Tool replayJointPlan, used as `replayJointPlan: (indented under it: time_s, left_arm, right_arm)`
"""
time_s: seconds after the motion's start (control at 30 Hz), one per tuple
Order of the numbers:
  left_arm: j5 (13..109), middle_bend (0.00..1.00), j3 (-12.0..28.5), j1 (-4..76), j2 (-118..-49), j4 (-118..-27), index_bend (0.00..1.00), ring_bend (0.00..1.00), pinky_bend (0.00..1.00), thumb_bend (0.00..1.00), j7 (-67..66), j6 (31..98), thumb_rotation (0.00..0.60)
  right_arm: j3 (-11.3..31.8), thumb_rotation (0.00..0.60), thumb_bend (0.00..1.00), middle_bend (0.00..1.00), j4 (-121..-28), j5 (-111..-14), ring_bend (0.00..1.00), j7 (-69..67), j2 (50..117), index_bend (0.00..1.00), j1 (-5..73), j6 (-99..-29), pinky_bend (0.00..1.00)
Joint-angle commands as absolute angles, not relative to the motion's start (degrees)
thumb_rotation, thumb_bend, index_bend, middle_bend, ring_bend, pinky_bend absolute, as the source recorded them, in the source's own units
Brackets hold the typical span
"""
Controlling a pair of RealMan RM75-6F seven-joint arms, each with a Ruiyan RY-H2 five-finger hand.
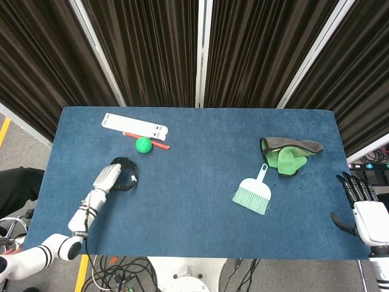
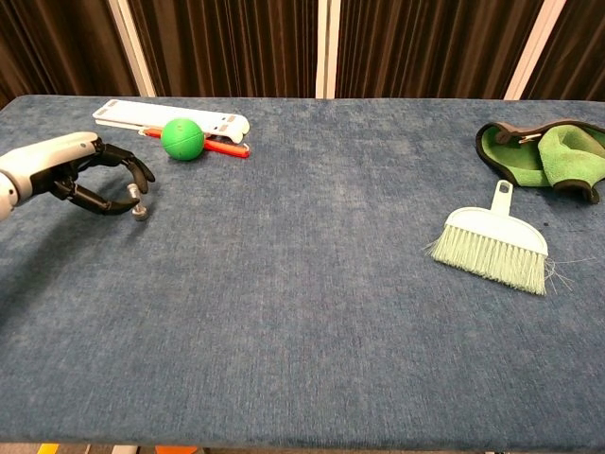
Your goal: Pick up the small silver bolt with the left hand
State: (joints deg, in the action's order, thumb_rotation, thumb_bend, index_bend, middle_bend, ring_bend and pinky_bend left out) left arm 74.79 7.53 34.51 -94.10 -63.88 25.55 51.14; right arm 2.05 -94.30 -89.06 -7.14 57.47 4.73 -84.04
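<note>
The small silver bolt (image 2: 138, 204) is pinched between the thumb and a fingertip of my left hand (image 2: 87, 176), low over the blue table's left side. From the head view the same left hand (image 1: 119, 176) curls around the bolt (image 1: 133, 178), below and left of the green ball. My right hand (image 1: 360, 204) hangs off the table's right edge with fingers spread and nothing in it; the chest view does not show it.
A green ball (image 2: 182, 138) lies against a red pen (image 2: 223, 147) and a white strip (image 2: 170, 116) at the back left. A mint dustpan brush (image 2: 492, 247) and a green cloth (image 2: 542, 156) lie at the right. The blue table (image 2: 302, 303) spans both views.
</note>
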Motion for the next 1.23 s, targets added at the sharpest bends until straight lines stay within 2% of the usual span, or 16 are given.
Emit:
replayJointPlan:
  time_s: [0.03,0.2,0.27,0.4,0.47,0.67,0.87,1.07,1.23]
  left_arm:
    - [74.90,0.24,7.50,34.42,-94.04,-63.94,0.45,0.07,0.00,0.37,25.66,51.17,0.600]
    - [75.30,0.23,7.47,34.19,-93.68,-64.20,0.42,0.07,0.00,0.38,26.18,51.34,0.600]
    - [75.85,0.22,7.28,34.04,-93.09,-64.80,0.36,0.06,0.00,0.38,26.27,51.68,0.600]
    - [77.79,0.16,6.95,33.16,-90.27,-67.64,0.19,0.02,0.00,0.36,24.51,54.83,0.600]
    - [78.73,0.14,6.89,32.14,-87.02,-70.77,0.17,0.01,0.00,0.33,21.68,57.66,0.600]
    - [74.91,0.15,7.80,25.29,-74.35,-84.34,0.17,0.01,0.00,0.26,7.67,68.14,0.600]
    - [73.71,0.15,6.59,16.80,-66.72,-91.72,0.22,0.01,0.00,0.25,-2.39,80.83,0.600]
    - [78.20,0.16,2.45,9.36,-63.58,-94.79,0.24,0.01,0.00,0.24,-3.94,89.71,0.600]
    - [80.22,0.16,0.03,5.18,-62.52,-96.85,0.24,0.01,0.00,0.22,-2.98,92.91,0.600]
  right_arm:
    - [2.07,0.600,0.19,0.05,-94.32,-89.06,0.00,-7.12,57.45,0.00,4.71,-84.10,0.00]
    - [2.04,0.600,0.19,0.05,-94.37,-89.11,0.00,-7.13,57.40,0.00,4.68,-84.15,0.00]
    - [2.04,0.600,0.19,0.05,-94.35,-89.23,0.00,-7.14,57.40,0.00,4.67,-84.27,0.00]
    - [2.15,0.600,0.19,0.05,-94.45,-89.47,0.00,-6.93,57.17,0.00,4.87,-84.24,0.00]
    - [2.23,0.600,0.19,0.05,-94.61,-89.60,0.00,-6.87,56.84,0.00,5.08,-84.10,0.00]
    - [2.42,0.600,0.19,0.05,-94.36,-89.29,0.00,-7.90,55.88,0.00,5.62,-83.21,0.00]
    - [2.03,0.600,0.19,0.05,-93.32,-89.59,0.00,-9.83,56.10,0.00,5.70,-82.82,0.00]
    - [1.57,0.600,0.19,0.05,-92.51,-90.26,0.00,-11.40,56.54,0.00,5.27,-83.55,0.00]
    - [1.34,0.600,0.19,0.05,-92.00,-90.93,0.00,-11.98,57.13,0.00,5.24,-83.90,0.00]
